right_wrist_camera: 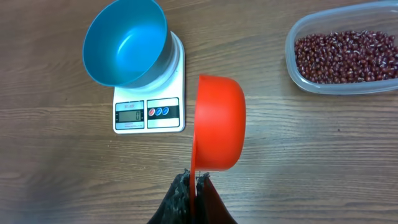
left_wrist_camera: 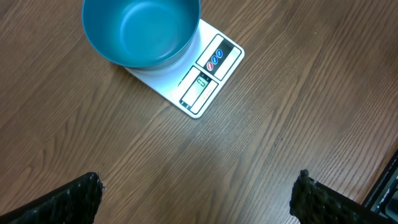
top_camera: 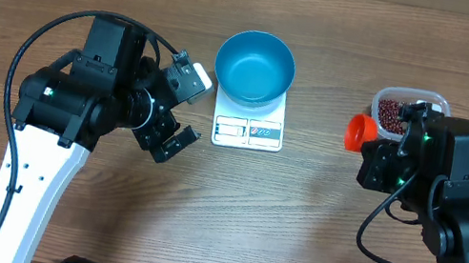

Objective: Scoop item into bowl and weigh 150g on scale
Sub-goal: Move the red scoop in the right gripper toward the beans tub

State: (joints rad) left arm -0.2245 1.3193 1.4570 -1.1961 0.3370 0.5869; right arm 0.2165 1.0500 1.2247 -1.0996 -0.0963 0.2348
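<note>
The blue bowl (top_camera: 256,66) (left_wrist_camera: 142,31) (right_wrist_camera: 126,42) stands empty on the white scale (top_camera: 249,130) (left_wrist_camera: 208,78) (right_wrist_camera: 149,113) at the table's middle. Dark red-brown beans (top_camera: 390,116) (right_wrist_camera: 345,56) lie in a clear tub (top_camera: 410,97) (right_wrist_camera: 298,74) to the right. My right gripper (top_camera: 377,149) (right_wrist_camera: 194,180) is shut on the handle of an orange scoop (top_camera: 359,131) (right_wrist_camera: 217,123), held on its side between scale and tub. My left gripper (top_camera: 182,108) (left_wrist_camera: 198,186) hangs open over bare wood left of the scale, nothing between its fingers.
The wooden table top (top_camera: 293,239) runs all around the scale and tub. Black cables (top_camera: 36,48) loop off the left arm, and another cable (top_camera: 373,224) hangs from the right arm.
</note>
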